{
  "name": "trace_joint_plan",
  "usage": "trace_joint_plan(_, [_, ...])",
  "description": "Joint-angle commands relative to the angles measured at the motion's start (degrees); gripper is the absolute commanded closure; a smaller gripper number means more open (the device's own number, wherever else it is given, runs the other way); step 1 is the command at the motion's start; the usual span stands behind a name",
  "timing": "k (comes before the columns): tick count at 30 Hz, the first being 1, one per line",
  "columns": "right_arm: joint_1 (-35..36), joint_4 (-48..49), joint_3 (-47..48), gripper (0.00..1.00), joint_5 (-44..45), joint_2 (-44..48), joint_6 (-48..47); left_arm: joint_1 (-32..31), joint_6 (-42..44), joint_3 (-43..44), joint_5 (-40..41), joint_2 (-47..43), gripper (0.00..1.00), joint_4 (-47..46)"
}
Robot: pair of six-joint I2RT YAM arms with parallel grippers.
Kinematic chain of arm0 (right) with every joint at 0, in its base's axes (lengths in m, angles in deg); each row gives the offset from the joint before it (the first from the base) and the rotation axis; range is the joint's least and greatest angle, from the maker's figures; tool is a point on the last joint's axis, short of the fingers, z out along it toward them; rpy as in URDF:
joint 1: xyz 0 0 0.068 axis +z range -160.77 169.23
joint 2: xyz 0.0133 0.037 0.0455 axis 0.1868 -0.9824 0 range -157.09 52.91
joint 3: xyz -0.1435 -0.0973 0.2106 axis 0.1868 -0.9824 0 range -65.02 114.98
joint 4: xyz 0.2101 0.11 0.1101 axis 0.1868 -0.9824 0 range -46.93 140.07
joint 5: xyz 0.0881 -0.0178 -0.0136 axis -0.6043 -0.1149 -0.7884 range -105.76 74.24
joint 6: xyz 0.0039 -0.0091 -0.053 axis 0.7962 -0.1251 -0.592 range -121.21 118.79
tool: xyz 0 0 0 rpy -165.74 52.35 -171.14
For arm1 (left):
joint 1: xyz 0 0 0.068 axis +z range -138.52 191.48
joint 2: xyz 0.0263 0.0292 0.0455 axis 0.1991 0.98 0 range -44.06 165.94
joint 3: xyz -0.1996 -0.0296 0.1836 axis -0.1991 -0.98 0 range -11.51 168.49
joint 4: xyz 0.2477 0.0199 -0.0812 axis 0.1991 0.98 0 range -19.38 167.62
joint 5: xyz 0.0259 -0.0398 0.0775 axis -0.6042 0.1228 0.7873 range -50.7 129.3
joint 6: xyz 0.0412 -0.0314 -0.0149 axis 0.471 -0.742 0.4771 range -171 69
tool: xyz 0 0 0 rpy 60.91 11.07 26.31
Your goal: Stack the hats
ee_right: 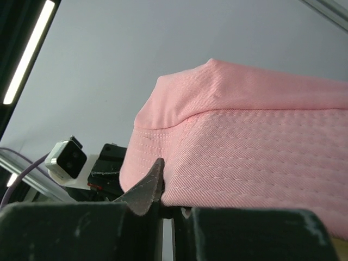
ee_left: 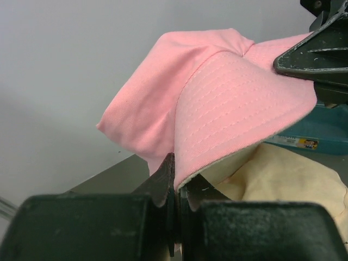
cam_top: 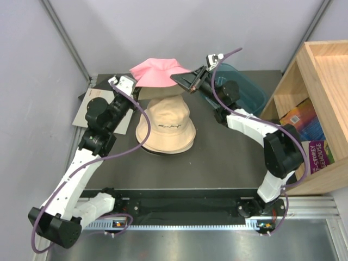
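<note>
The left jaws are pressed together on the brim of the pink hat (cam_top: 157, 72), pinching its edge where the stitched upper side folds down to them. The right jaws are closed too, gripping the brim on the opposite side with the fabric caught between their tips. In the left wrist view they show at the upper right, on the far edge of the brim.

Between the two grips the pink hat hangs in the air, crown up, over the back part of the dark surface (cam_top: 217, 163).

Just under it, and slightly nearer, a beige hat (cam_top: 165, 128) sits crown up, with a small dark mark on its front. Whether the pink brim touches its crown cannot be told. The edge of a dark brim (cam_top: 163, 151) shows beneath the beige one, on its near side.

The left arm (cam_top: 98, 136) reaches in from the left and the right arm (cam_top: 255, 128) from the right. A teal tub (cam_top: 247, 89) stands at the back right of the surface, behind the right arm. Beside the surface on the right is a wooden shelf (cam_top: 321, 70) holding books (cam_top: 304, 122).
</note>
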Motion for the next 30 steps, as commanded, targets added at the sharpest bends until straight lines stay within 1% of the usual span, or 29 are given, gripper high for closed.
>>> trace_joint_plan(1, [0.0, 7.7, -4.5, 1.00, -2.9, 2.4, 1.3, -0.3, 3.8, -2.5, 1.0, -3.6, 1.00, -2.8])
trace_joint_plan(3, [0.1, 7.5, -6.7, 1.00, -3.5, 3.6, 1.2, -0.3, 1.2, -4.0, -0.2, -5.0, 1.00, -2.5])
trace_joint_plan(4, [0.3, 7.4, -9.2, 1.00, -3.7, 4.8, 1.2, -0.3, 0.0, -4.2, -0.7, -5.4, 0.97, -1.5])
trace_joint_plan(6, [0.6, 7.2, -11.7, 1.00, -4.2, 6.2, 1.2, -0.3, -3.8, -4.8, -1.8, -6.5, 0.67, 0.6])
trace_joint_plan(7, [0.8, 7.3, -14.1, 1.00, -4.5, 7.5, 1.5, -0.3, -5.1, -4.8, -4.1, -6.8, 0.53, 3.9])
trace_joint_plan(8, [0.9, 7.9, -15.2, 1.00, -4.5, 8.2, 2.2, -0.3, -7.7, -4.8, -5.2, -7.2, 0.35, 5.3])
trace_joint_plan(9, [1.1, 8.6, -16.4, 1.00, -4.6, 9.0, 2.6, -0.3, -9.2, -4.9, -6.2, -8.0, 0.31, 5.6])
trace_joint_plan(10, [1.2, 8.7, -18.1, 1.00, -4.6, 10.4, 2.7, -0.3, -10.8, -5.3, -7.3, -8.5, 0.27, 9.2])
trace_joint_plan(11, [1.4, 8.2, -18.8, 1.00, -4.9, 11.1, 2.2, -0.3, -14.2, -5.5, -7.6, -9.1, 0.25, 10.4])
trace_joint_plan(14, [1.5, 4.3, -21.1, 1.00, -5.2, 13.9, -0.9, -0.3, -18.6, -7.1, -7.7, -12.6, 0.22, 15.6])
trace_joint_plan(16, [1.6, 2.3, -23.2, 1.00, -5.1, 15.5, -2.3, -0.3, -19.8, -8.2, -7.4, -15.7, 0.16, 18.3])
trace_joint_plan(19, [1.6, 0.0, -26.1, 1.00, -5.3, 16.4, -3.9, -0.3, -21.2, -8.2, -5.7, -19.6, 0.08, 25.3])
trace_joint_plan(20, [1.6, 0.2, -26.8, 1.00, -5.2, 16.4, -4.1, -0.3, -21.3, -7.8, -5.7, -20.5, 0.07, 27.3])
trace_joint_plan(21, [1.6, 0.3, -27.5, 1.00, -5.1, 16.2, -4.1, -0.3, -21.4, -7.4, -5.5, -21.0, 0.07, 31.6])
trace_joint_plan(24, [1.4, 3.0, -29.4, 1.00, -5.2, 14.5, -3.6, -0.3, -22.0, -6.2, -8.0, -22.5, 0.06, 36.9])
trace_joint_plan(27, [0.6, 6.7, -30.5, 1.00, -5.7, 11.8, -1.7, -0.3, -23.5, -5.4, -10.6, -23.9, 0.05, 37.6])
trace_joint_plan(30, [0.2, 7.6, -31.0, 1.00, -5.9, 10.5, -1.4, -0.2, -25.8, -4.7, -11.5, -24.4, 0.04, 36.6])
